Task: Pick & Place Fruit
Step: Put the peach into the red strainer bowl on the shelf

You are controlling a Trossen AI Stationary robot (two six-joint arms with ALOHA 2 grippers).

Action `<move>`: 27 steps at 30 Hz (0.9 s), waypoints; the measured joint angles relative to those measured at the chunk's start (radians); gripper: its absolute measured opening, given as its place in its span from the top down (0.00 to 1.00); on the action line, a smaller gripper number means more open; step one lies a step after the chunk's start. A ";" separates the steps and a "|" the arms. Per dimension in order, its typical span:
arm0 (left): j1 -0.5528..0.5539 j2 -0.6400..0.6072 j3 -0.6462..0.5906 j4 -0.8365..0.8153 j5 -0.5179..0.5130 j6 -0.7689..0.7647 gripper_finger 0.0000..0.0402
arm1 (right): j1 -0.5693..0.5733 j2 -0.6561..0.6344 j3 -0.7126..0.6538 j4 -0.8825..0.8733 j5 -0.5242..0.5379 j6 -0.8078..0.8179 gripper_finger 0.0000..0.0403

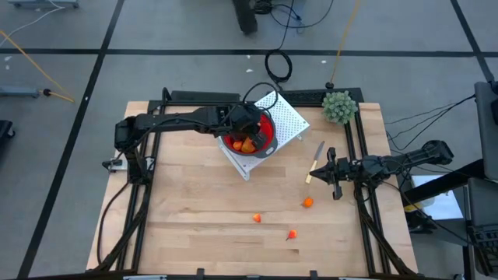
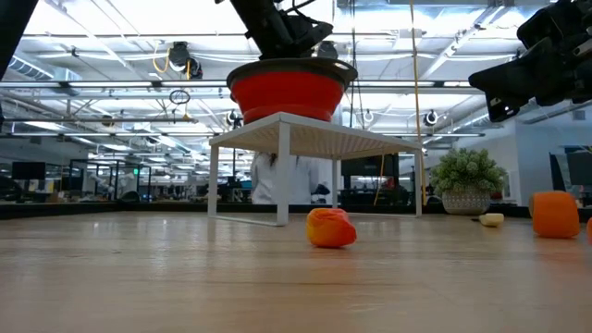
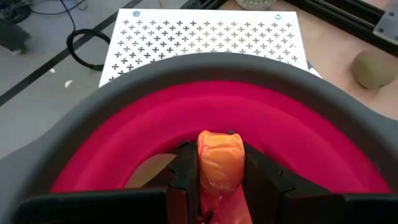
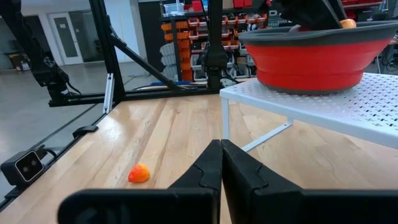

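A red bowl with a grey rim (image 1: 265, 134) stands on a white perforated stand (image 1: 289, 118) at the table's far middle. My left gripper (image 3: 221, 177) reaches slanting down into the bowl (image 3: 292, 124) and is shut on an orange fruit piece (image 3: 221, 155). More orange fruit (image 1: 247, 145) lies in the bowl. Three small orange pieces lie on the wooden table: one (image 1: 257, 218), one (image 1: 308, 203) and one (image 1: 292, 233). My right gripper (image 1: 336, 190) waits shut and level at the table's right side, touching nothing. My left gripper pinches the orange fruit piece by its two sides (image 3: 210, 168) between its two fingers. The fingers slant down from the table's left side. The piece's rounded end (image 3: 221, 140) sticks out past the fingertips, over the bowl's red inside.
A pale-handled knife (image 1: 314, 162) lies right of the stand. A green bushy plant (image 1: 339, 106) stands at the far right corner. Black frame rails (image 1: 362, 148) run along the table's sides. Open wood lies in the near half around the loose pieces.
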 joint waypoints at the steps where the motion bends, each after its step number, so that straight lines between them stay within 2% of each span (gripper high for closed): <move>1: 0.001 0.000 0.000 0.001 0.000 0.000 0.77 | 0.000 0.000 0.000 0.000 0.000 0.000 1.00; 5: 0.002 0.000 0.000 0.011 -0.004 0.007 0.70 | 0.000 0.000 0.000 0.000 0.000 0.000 1.00; 13: 0.003 -0.001 0.000 0.019 -0.008 0.022 0.51 | 0.000 0.000 0.000 0.000 0.000 0.000 1.00; 17: 0.008 -0.049 0.005 0.052 -0.004 0.061 0.45 | 0.000 0.000 0.000 0.000 0.000 0.000 1.00; 21: 0.002 -0.110 0.060 0.058 0.030 0.022 0.41 | 0.000 0.000 0.000 0.000 0.000 0.000 1.00; 27: -0.075 -0.165 0.098 0.089 0.135 -0.059 0.44 | 0.000 0.000 0.000 0.000 0.000 0.000 1.00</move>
